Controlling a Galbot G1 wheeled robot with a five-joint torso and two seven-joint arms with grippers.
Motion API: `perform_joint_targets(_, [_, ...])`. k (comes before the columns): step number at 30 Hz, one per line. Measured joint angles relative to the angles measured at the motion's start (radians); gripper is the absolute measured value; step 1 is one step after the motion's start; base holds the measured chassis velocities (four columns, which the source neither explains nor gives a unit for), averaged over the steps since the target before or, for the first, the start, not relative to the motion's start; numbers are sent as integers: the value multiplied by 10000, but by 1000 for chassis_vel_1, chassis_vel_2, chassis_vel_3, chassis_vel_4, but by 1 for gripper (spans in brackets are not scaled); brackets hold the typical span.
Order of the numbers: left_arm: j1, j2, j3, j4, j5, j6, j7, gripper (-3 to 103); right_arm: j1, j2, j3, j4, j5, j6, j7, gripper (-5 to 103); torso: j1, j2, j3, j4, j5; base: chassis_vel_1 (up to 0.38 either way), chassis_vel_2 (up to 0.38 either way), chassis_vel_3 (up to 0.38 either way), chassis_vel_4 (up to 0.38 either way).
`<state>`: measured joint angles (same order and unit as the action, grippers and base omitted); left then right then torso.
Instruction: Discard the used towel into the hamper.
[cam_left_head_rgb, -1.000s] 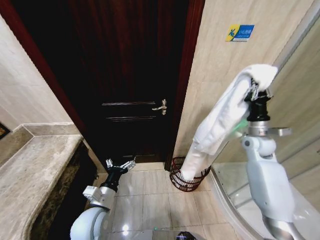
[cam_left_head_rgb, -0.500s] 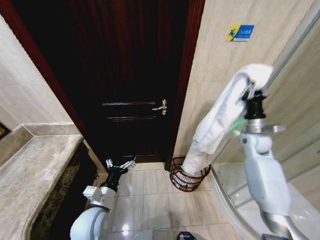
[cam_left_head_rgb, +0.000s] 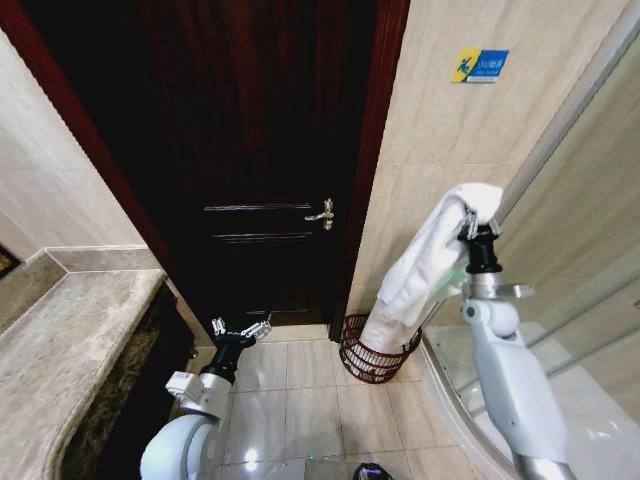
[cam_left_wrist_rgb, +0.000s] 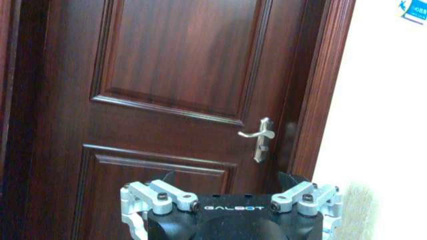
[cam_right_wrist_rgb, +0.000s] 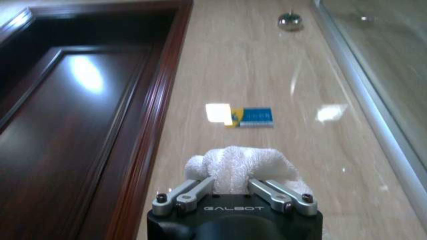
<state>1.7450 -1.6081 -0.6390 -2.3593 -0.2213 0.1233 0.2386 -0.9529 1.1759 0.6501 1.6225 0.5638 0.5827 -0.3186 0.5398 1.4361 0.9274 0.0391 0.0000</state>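
A white towel (cam_left_head_rgb: 425, 260) hangs long from my right gripper (cam_left_head_rgb: 468, 222), which is raised on the right and shut on the towel's bunched top (cam_right_wrist_rgb: 235, 167). The towel's lower end dips into the hamper (cam_left_head_rgb: 376, 350), a small round dark red-brown wire basket standing on the floor by the wall. My left gripper (cam_left_head_rgb: 240, 330) rests low on the left, near the floor in front of the door, fingers (cam_left_wrist_rgb: 150, 196) spread open and holding nothing.
A dark wooden door (cam_left_head_rgb: 260, 160) with a silver lever handle (cam_left_head_rgb: 322, 213) stands straight ahead. A stone counter (cam_left_head_rgb: 60, 350) runs along the left. A curved glass shower enclosure (cam_left_head_rgb: 580, 300) borders the right. Beige floor tiles (cam_left_head_rgb: 300, 400) lie between.
My right gripper has come down and slightly leftward with the towel, so more of the towel sinks into the hamper. The left arm has stayed still.
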Motion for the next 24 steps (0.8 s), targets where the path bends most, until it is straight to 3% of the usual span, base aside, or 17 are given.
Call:
perform_joint_targets(8, [-1,0,0,0,0,0,0,100,-320,482,-52,-804,-238,616,-633,5,0,0,0,0,0,0,0,0,0])
perform_joint_targets(24, [0,0,0,0,0,0,0,100,268,851,-283,-3501,-425,1447,-1090,5,0,0,0,0,0,0,0,0,0])
